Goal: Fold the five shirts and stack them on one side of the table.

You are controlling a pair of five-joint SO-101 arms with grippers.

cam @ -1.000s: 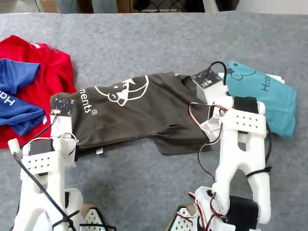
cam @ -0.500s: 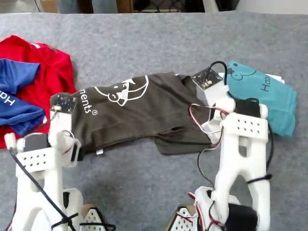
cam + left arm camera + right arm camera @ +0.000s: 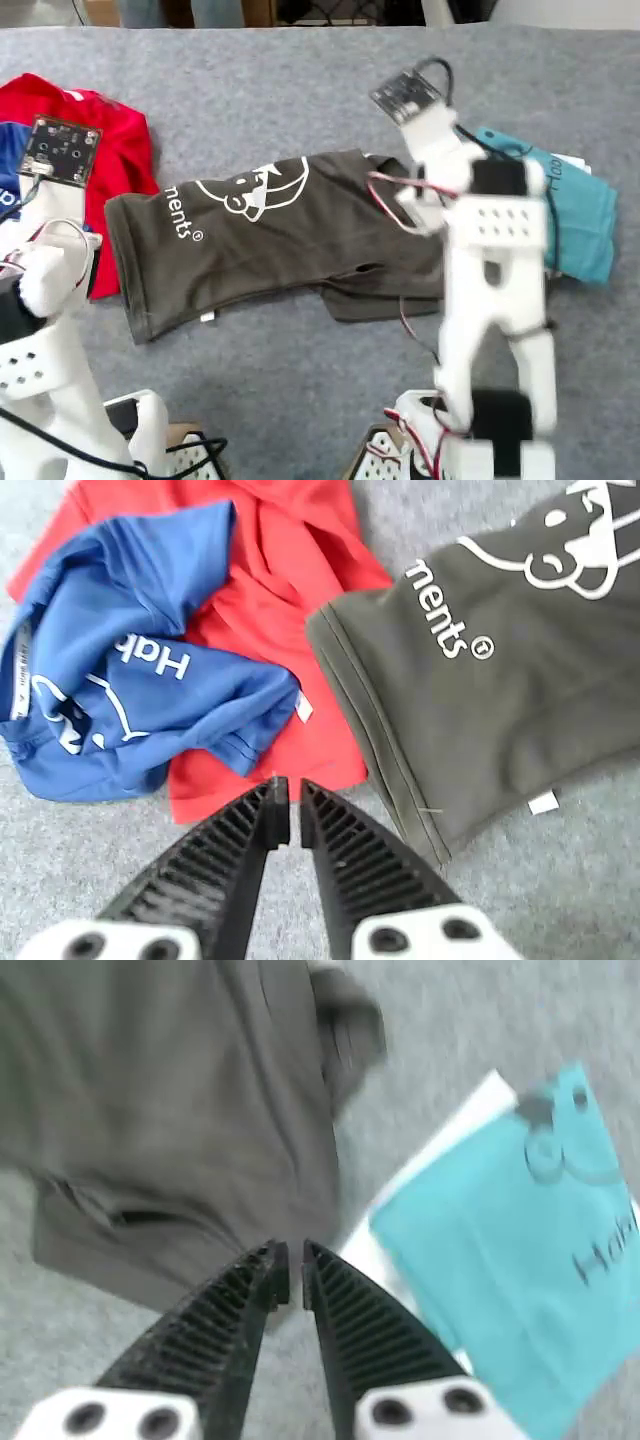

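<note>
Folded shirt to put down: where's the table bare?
The table is bare beyond the dark shirt and in front of it. Crowded: red shirt and blue shirt at one end, teal shirt opposite.

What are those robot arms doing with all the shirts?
Two robot arms are folding shirts on a grey table. A dark grey shirt lies partly folded in the middle. Right now neither arm holds anything. The left gripper hangs shut above the red shirt, where a blue shirt lies crumpled. The right gripper hangs shut over the dark grey shirt's edge, beside a folded teal shirt.
</note>
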